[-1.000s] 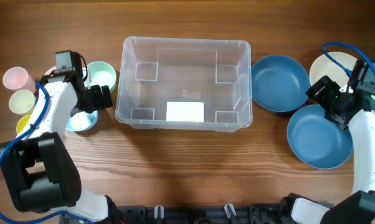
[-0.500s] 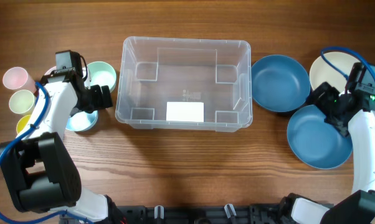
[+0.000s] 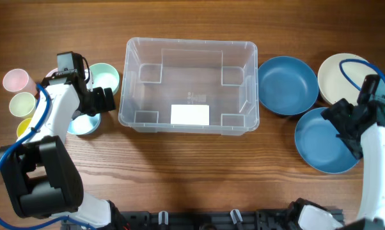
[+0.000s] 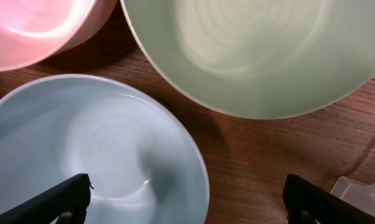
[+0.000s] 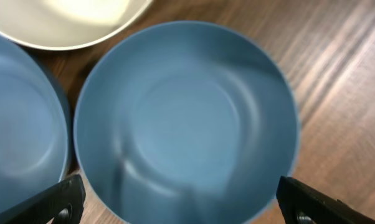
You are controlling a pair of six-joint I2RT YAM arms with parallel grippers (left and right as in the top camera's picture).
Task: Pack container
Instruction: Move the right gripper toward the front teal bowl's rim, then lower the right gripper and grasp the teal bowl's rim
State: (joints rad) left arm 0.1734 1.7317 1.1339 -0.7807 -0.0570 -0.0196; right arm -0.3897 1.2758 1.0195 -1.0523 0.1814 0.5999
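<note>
The container (image 3: 125, 83) is a large clear plastic bin in the middle of the table, with only a white label (image 3: 190, 114) on its base. My left gripper (image 3: 100, 101) is open and empty. In the left wrist view (image 4: 187, 202) one of its fingers is over a light blue bowl (image 4: 81, 155) and the other over bare wood. My right gripper (image 3: 346, 124) is open and empty. In the right wrist view (image 5: 181, 202) it hovers over the near dark blue bowl (image 5: 187, 118), its fingers closer together than the bowl is wide.
Left of the bin are a mint green bowl (image 3: 106, 76), the light blue bowl (image 3: 84, 124), a pink bowl (image 4: 32, 25) and pink (image 3: 16, 80), green (image 3: 22, 103) and yellow (image 3: 24, 128) cups. On the right are a second dark blue bowl (image 3: 287, 85) and a cream bowl (image 3: 343, 76).
My right arm has moved toward the front right and now sits over the near dark blue bowl. The left arm has not moved.
</note>
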